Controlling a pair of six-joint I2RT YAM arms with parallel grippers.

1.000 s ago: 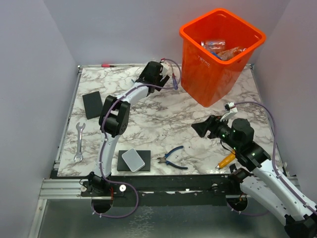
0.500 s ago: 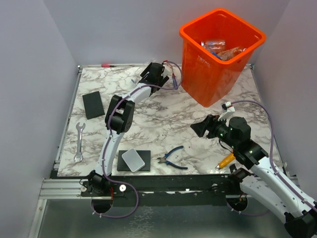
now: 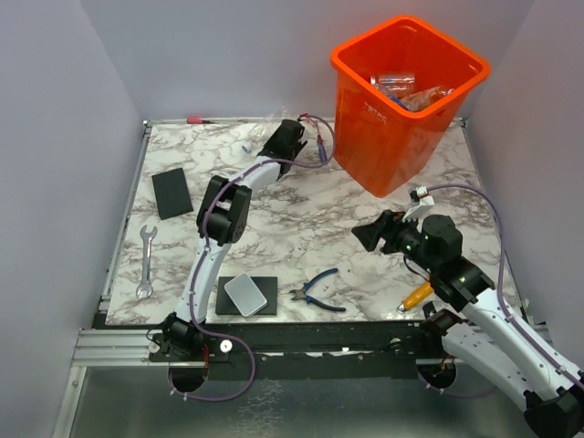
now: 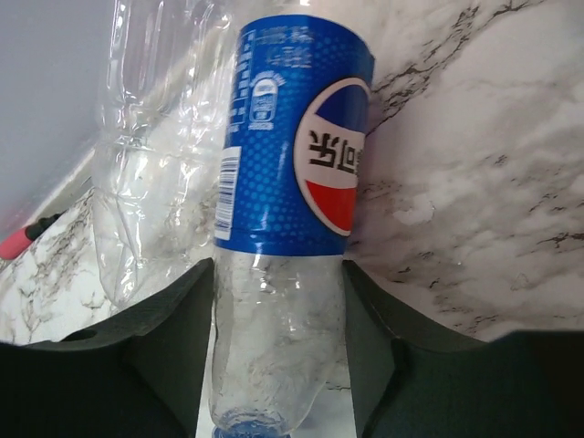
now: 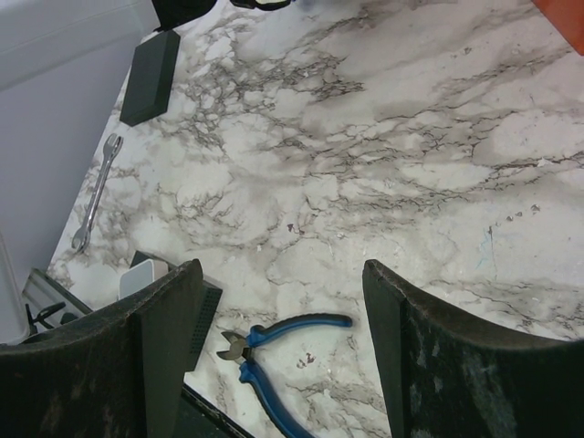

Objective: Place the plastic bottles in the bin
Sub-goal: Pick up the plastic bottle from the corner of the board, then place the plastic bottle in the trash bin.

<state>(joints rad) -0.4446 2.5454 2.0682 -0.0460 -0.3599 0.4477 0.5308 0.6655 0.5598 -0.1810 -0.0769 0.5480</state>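
Observation:
A clear plastic bottle [image 4: 292, 164] with a blue label lies between my left gripper's [image 4: 278, 269] fingers, which press on both of its sides. A crushed clear bottle [image 4: 155, 137] lies right beside it against the back wall. From above, my left gripper [image 3: 283, 139] reaches to the table's far edge, left of the orange bin [image 3: 365, 78]. Several bottles [image 3: 406, 91] lie inside the bin. My right gripper [image 3: 365, 235] hovers open over the marble near the front right, with nothing between its fingers [image 5: 173, 310].
Blue-handled pliers [image 3: 318, 290] [image 5: 274, 342] lie near the front edge. An orange-handled screwdriver [image 3: 415, 297] is under my right arm. A wrench [image 3: 146, 260], a black block [image 3: 171, 192] and a black pad with a white piece [image 3: 246, 295] sit on the left side.
My left gripper has moved down and slightly to the right and its fingers have closed in on the blue-labelled bottle. The right arm has barely shifted.

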